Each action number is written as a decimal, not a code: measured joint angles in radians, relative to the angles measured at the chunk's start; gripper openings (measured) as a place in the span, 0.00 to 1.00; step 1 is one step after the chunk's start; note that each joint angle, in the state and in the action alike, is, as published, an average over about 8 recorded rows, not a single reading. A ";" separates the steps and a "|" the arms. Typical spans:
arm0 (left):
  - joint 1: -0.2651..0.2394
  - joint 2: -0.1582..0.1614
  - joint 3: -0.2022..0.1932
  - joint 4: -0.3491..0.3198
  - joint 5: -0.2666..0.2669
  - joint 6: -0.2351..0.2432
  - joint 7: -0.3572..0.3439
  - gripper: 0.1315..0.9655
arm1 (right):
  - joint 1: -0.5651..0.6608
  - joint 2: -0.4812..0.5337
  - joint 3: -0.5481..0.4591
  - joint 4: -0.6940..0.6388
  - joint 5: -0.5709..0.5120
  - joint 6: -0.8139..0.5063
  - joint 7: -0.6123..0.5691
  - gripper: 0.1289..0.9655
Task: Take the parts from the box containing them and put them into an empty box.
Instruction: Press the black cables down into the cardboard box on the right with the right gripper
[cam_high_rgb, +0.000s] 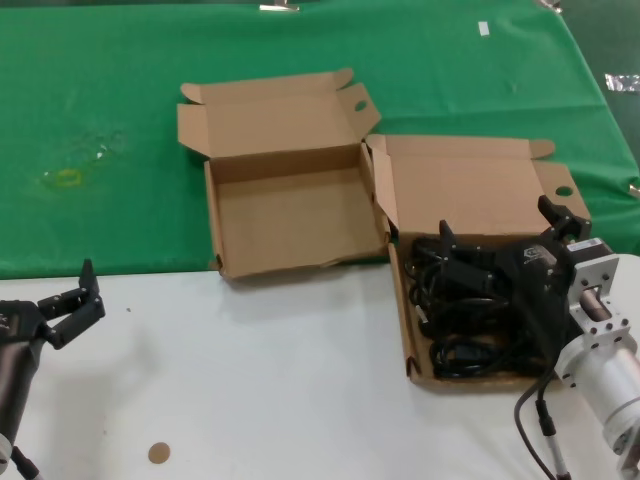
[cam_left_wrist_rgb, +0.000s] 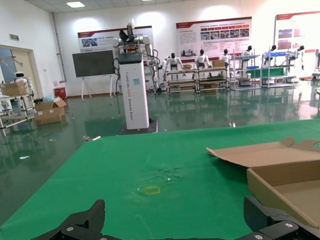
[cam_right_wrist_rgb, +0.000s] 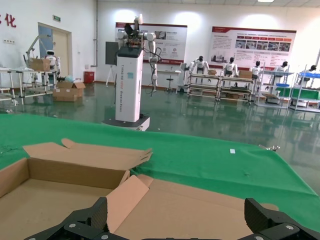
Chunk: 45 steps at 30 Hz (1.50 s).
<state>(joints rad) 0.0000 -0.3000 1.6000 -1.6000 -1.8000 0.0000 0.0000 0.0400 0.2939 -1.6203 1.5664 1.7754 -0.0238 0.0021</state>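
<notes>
The cords are heaped in the full box, right of the empty box; the right gripper, fingers wide, is held over them; the left gripper, fingers wide, is parked over the desk

My right end effector covers the middle of the cords, so I cannot tell whether it touches them. The right wall of their box sits behind my arm at the lower right of the head view. Both wrist views cut my fingers off at the bottom edge.
</notes>
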 joint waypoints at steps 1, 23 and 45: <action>0.000 0.000 0.000 0.000 0.000 0.000 0.000 1.00 | 0.000 0.000 0.000 0.000 0.000 0.000 0.000 1.00; 0.000 0.000 0.000 0.000 0.000 0.000 0.000 1.00 | 0.000 0.000 0.000 0.000 0.000 0.000 0.000 1.00; 0.000 0.000 0.000 0.000 0.000 0.000 0.000 0.95 | -0.001 0.000 -0.003 0.002 -0.002 -0.005 -0.002 1.00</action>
<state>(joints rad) 0.0000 -0.3000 1.6000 -1.6000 -1.8000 0.0000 0.0000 0.0387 0.2941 -1.6234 1.5687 1.7738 -0.0285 0.0003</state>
